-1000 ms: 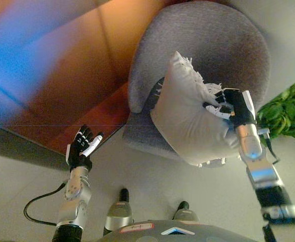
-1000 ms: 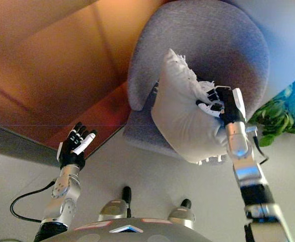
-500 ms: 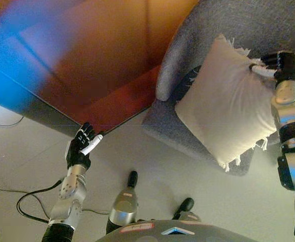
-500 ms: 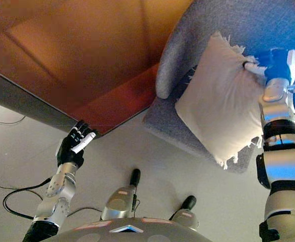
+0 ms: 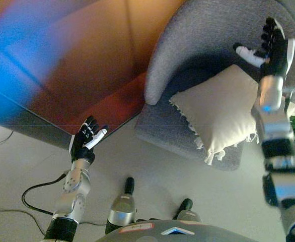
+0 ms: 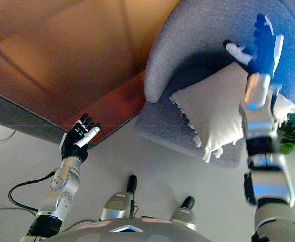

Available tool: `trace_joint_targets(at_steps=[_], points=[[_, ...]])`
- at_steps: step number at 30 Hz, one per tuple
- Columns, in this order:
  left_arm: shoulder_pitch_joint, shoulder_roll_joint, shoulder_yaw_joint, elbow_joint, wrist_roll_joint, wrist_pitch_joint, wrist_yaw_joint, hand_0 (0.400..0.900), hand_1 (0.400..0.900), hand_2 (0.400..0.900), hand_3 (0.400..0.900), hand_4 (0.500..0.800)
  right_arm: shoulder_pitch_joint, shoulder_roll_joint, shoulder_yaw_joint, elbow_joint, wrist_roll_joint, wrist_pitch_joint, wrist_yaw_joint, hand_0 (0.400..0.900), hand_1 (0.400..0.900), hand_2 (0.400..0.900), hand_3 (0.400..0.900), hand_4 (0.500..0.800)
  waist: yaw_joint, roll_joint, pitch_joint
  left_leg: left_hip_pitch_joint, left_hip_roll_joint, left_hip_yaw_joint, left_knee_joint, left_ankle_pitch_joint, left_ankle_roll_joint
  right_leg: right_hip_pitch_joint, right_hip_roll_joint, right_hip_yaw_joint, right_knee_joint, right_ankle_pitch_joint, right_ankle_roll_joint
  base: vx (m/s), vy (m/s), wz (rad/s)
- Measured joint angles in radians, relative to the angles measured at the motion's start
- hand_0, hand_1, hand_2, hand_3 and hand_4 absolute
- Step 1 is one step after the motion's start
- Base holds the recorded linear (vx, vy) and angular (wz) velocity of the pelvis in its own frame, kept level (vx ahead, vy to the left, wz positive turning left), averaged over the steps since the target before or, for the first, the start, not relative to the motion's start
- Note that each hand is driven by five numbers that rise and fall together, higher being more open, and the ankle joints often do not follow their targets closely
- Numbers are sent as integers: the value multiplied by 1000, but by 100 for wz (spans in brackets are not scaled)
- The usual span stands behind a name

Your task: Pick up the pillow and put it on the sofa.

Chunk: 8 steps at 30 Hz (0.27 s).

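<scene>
- Left hand (image 5: pixel 86 142) is raised over the floor, fingers straight and slightly spread, holding nothing.
- The pillow (image 5: pixel 219 112) lies flat on the sofa (image 5: pixel 188 45) seat, fringe at its front edge.
- Right hand (image 5: pixel 269 44) hovers above the pillow, fingers splayed wide, empty.

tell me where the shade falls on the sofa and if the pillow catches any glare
Left eye view: the pillow is evenly lit and pale, no glare; the sofa seat behind it lies in deep shade. Right eye view: same pattern, shade pooled under the curved back, the pillow's fringed edge bright against the seat.
</scene>
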Motion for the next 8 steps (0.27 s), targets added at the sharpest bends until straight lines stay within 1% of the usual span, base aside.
trace_joint_targets(at_steps=[1, 3, 5, 6, 7, 8], points=[[1, -5, 1, 0, 1, 3, -2, 900, 900, 900, 900, 800, 66, 30, -25, -51, 1, -1, 4, 900, 900, 900, 900, 800, -19, 0, 0, 8, 2, 8, 0, -1, -1, 0, 1, 10, 1, 0, 0, -8, -17, -16], [10, -32, 23, 0, 9, 8, -4, 900, 900, 900, 900, 800, 191, 90, -42, -150, 0, -1, 36, 900, 900, 900, 900, 800, -48, 2, -1, 19, 4, 22, -1, -3, -2, 2, 2, 28, 1, 0, 0, -15, -15, -19], [6, -48, 28, -1, 13, 17, -13, 900, 900, 900, 900, 800, 287, 123, -57, -187, 0, 0, 70, 900, 900, 900, 900, 800, -84, 5, -3, 31, 9, 41, -1, -4, -3, 0, 4, 47, 1, 3, -3, -37, -22, -28], [11, -58, 35, -1, 27, 18, -17, 900, 900, 900, 900, 800, 339, 159, -83, -230, 0, -1, 87, 900, 900, 900, 900, 800, -84, 7, -6, 36, 10, 44, -1, -7, -4, 4, 6, 50, 1, 3, -3, -25, -18, -15], [12, -66, 37, 0, 36, 23, -18, 900, 900, 900, 900, 800, 388, 177, -90, -250, -1, -2, 104, 900, 900, 900, 900, 800, -105, 7, -8, 42, 13, 56, -1, -9, -5, -1, 7, 61, 2, 4, -4, -37, -23, -23], [20, -75, 41, -1, 41, 24, -23, 900, 900, 900, 900, 800, 440, 201, -98, -279, -1, -4, 130, 900, 900, 900, 900, 800, -107, 13, -12, 45, 13, 60, -1, -10, -5, 2, 9, 69, 1, 4, -5, -10, -6, -10]])
